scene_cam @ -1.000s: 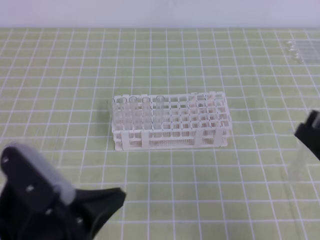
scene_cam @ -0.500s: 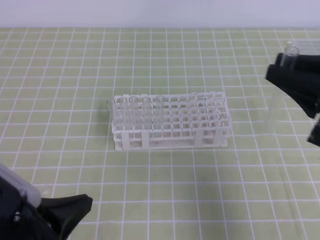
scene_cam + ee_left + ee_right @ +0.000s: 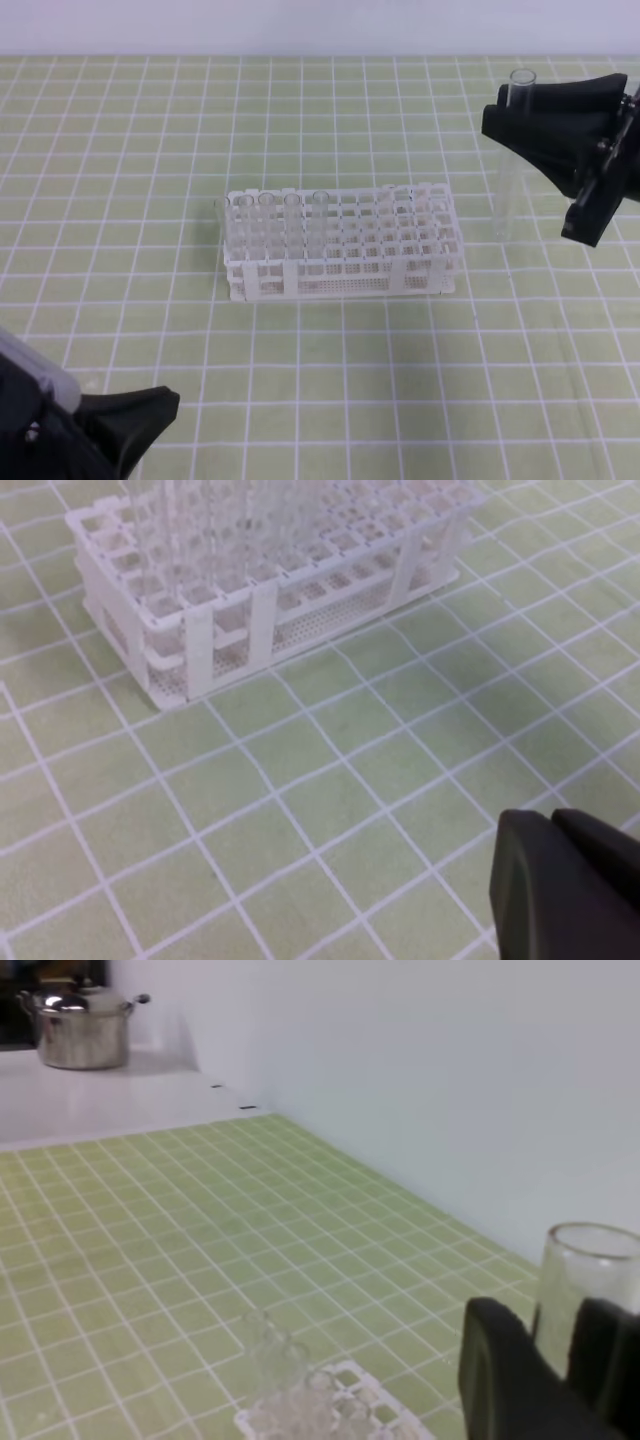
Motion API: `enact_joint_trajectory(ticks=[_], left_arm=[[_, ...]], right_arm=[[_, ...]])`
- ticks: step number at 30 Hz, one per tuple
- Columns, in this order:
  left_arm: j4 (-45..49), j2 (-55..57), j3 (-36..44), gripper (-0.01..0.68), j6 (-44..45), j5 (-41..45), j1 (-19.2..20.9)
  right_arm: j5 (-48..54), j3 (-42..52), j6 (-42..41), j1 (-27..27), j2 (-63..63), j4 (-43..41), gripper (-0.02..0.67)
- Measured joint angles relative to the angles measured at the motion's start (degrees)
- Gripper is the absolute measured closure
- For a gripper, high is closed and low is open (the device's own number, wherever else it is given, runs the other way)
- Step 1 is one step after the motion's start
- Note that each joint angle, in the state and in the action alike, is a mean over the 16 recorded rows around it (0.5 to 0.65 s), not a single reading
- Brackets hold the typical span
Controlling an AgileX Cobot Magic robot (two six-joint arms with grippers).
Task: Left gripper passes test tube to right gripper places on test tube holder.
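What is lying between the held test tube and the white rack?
Nothing: in the exterior high view only bare green grid mat separates the test tube in the right gripper from the rack.

No writing, label, brand or number can be read anywhere here. The rack (image 3: 342, 245), the tube (image 3: 510, 150), both grippers, the green grid mat (image 3: 400, 380) and the steel pot (image 3: 82, 1028) all show plain surfaces.

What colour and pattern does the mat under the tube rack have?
Light green with a white square grid mat, clearest in the exterior high view.
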Motion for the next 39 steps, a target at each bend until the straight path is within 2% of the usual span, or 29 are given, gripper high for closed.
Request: enact_joint_trajectory(ticks=[17,26,32,35,39], left_arm=[[0.09,-0.03,-0.03,0.675,-0.01,0.16,-0.01],[0.07,-0.05,-0.04,0.675,-0.02,0.24,-0.01],[0.15,-0.03,-0.03,0.675,-0.01,0.36,-0.01],[0.22,-0.02,-0.02,0.675,0.00,0.43,0.00],[0.44,0.05,0.02,0.675,0.01,0.49,0.01]], right_arm=[[-1.51,-0.26,0.00,0.02,0.49,0.00,0.548],[-10.35,-2.53,2.25,3.24,1.05,-3.10,0.548],[-22.08,-7.70,15.07,9.78,3.23,-14.03,0.548],[-29.06,-10.69,26.32,14.17,5.03,-22.75,0.548],[-39.05,-13.98,46.00,19.84,7.90,-36.92,0.548]])
